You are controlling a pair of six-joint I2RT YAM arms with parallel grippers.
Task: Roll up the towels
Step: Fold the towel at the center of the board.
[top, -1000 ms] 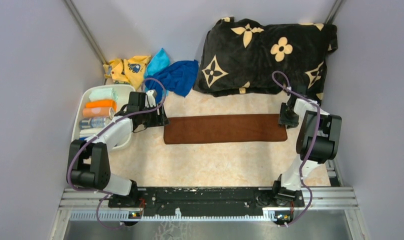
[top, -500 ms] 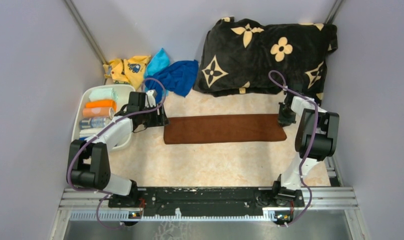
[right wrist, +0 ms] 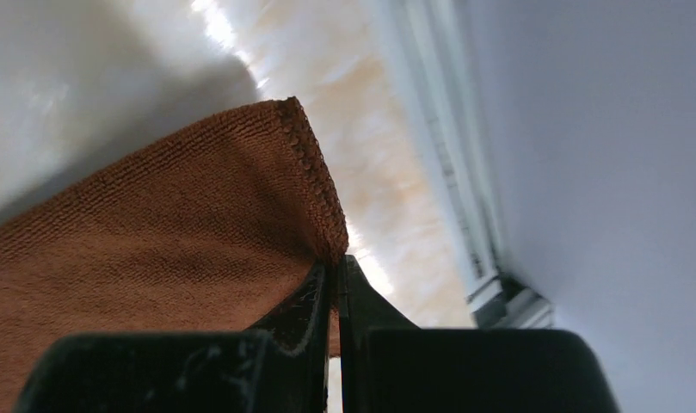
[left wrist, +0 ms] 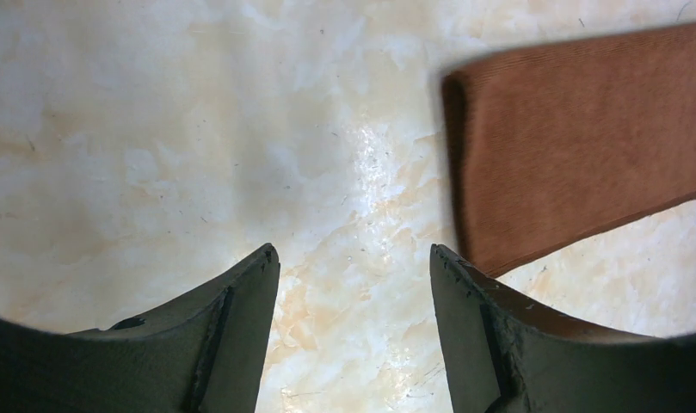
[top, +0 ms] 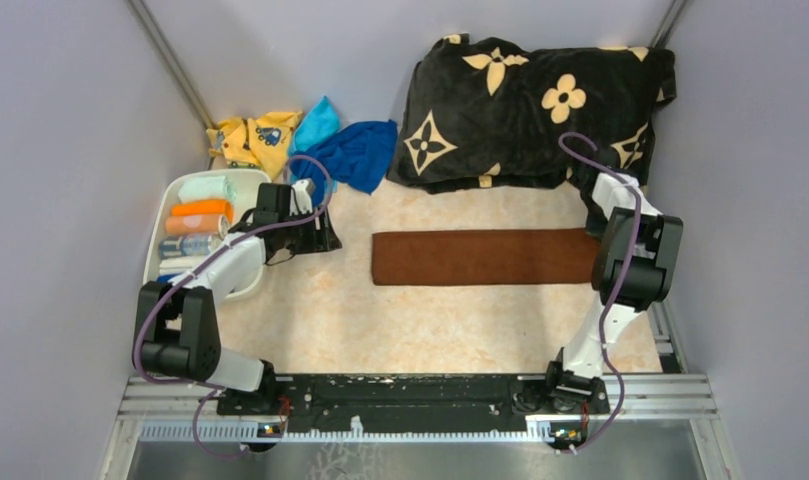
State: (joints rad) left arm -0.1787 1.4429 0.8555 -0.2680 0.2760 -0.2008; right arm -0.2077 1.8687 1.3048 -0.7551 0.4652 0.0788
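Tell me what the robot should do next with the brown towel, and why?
Probably move the left gripper onto the left end of the towel. That gripper is open over bare table, just short of that end, while the right gripper is shut on the other end. The towel lies flat, unrolled, so rolling likely needs a grip there.

From above, the right arm [top: 635, 262] hides the right gripper [right wrist: 335, 268] and the 3 o'clock end of the towel [top: 480, 257]. In the left wrist view the towel runs off at 3 o'clock, its end blurred. In the right wrist view it runs off at 9 o'clock. The rolls [top: 200, 212] in the bin [top: 242, 287] are too small to identify.
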